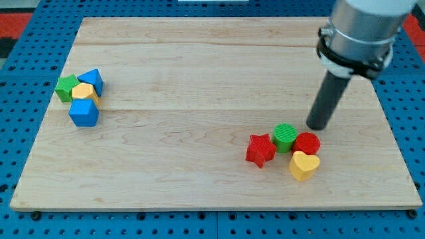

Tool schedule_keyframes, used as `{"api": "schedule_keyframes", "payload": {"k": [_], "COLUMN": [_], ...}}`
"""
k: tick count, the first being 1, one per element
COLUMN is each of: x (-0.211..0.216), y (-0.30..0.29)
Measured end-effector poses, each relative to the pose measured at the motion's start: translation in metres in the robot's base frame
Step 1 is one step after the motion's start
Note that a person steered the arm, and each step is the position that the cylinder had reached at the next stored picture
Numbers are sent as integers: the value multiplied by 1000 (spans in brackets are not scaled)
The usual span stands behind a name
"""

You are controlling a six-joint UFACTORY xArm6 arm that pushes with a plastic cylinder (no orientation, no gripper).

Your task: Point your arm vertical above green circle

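Observation:
The green circle (285, 137) lies on the wooden board (199, 79) at the lower right, between a red star (260, 149) on its left and a red circle (307, 143) on its right. A yellow heart (304, 165) sits just below the red circle. My tip (317, 125) rests on the board a short way to the upper right of the green circle, just above the red circle, apart from both. The rod rises up to the arm (362, 30) at the view's top right.
At the view's left sits a second cluster: a green star (66, 87), a blue triangle (91, 80), a yellow hexagon (84, 92) and a blue cube (84, 112). A blue pegboard (20, 79) surrounds the board.

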State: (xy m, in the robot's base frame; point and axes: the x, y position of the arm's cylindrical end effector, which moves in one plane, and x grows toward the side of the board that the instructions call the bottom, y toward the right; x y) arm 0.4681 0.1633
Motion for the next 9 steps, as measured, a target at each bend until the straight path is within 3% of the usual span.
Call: {"api": "schedule_keyframes", "payload": {"k": [2,5,9], "x": [-66,-120,-157], "y": [-42,-56,-57]}}
